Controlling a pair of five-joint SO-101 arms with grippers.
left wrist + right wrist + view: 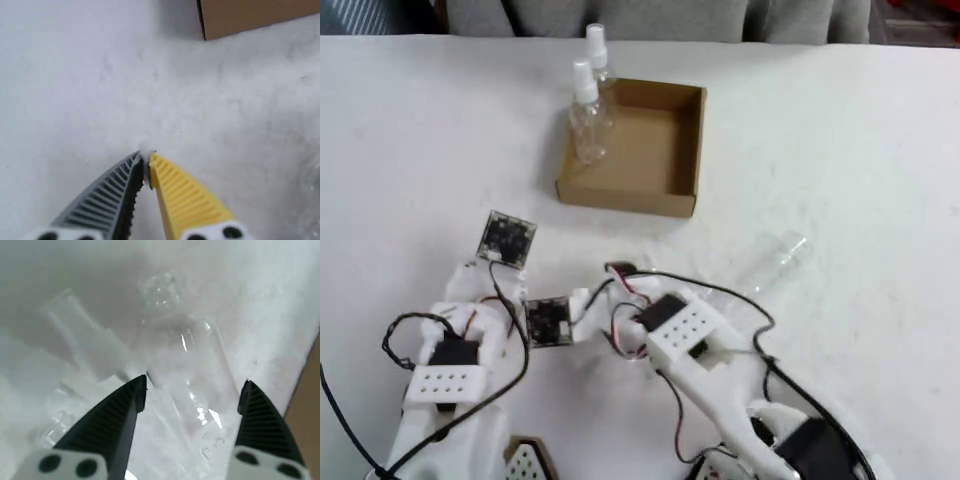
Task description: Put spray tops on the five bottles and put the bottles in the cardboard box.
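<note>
Right wrist view shows a faint clear bottle [195,371] beyond spread right jaws; left jaws press together.

We see a white, cloth-like surface [850,150] running to the far edge. Beyond it sits grey upholstered furniture [650,18], with a blue striped patch [360,15] far left and something red [920,8] far right.
</note>
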